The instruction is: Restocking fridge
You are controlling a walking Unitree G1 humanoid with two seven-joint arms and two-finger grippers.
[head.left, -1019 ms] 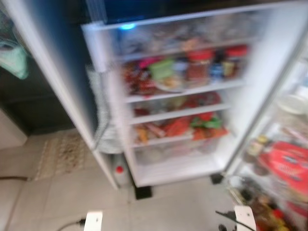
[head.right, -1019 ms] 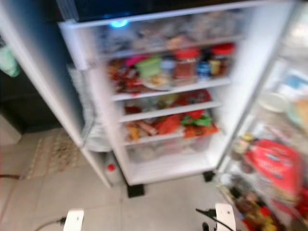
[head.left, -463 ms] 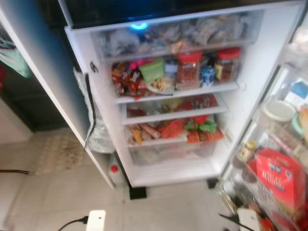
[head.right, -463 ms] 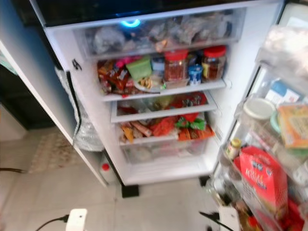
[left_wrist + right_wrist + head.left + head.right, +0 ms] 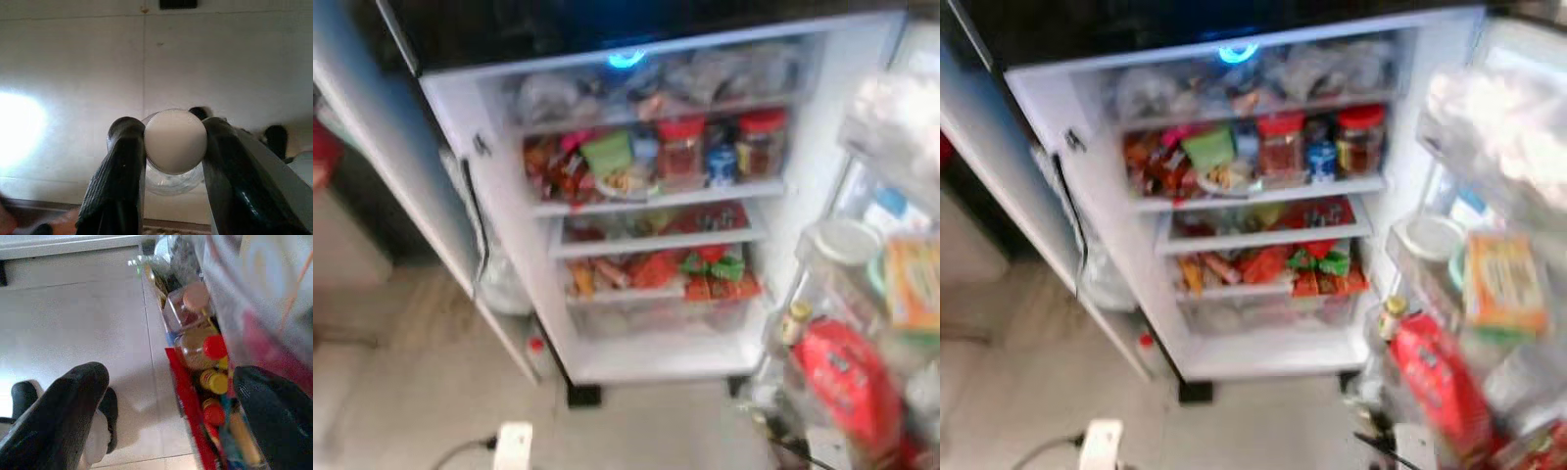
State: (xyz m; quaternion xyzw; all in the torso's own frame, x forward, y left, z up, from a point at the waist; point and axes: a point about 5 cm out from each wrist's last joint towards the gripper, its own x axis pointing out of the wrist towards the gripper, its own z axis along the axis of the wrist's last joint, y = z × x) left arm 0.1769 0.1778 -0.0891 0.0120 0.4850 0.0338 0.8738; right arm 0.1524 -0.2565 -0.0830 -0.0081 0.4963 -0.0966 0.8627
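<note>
The left gripper [image 5: 173, 147] hangs low over the floor tiles [image 5: 73, 63], its fingers clamped on a clear white-capped bottle [image 5: 175, 142]. The right gripper [image 5: 166, 416], fingers spread and empty, hangs just beside the fridge door's bottles [image 5: 208, 350].

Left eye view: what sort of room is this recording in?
Most likely a home kitchen. An open fridge stands on a pale tiled floor, its shelves packed with red-lidded jars and snack packets, and its door rack holds bottles and cartons.

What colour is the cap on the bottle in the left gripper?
White, on the clear bottle in the left gripper; left wrist view.
</note>
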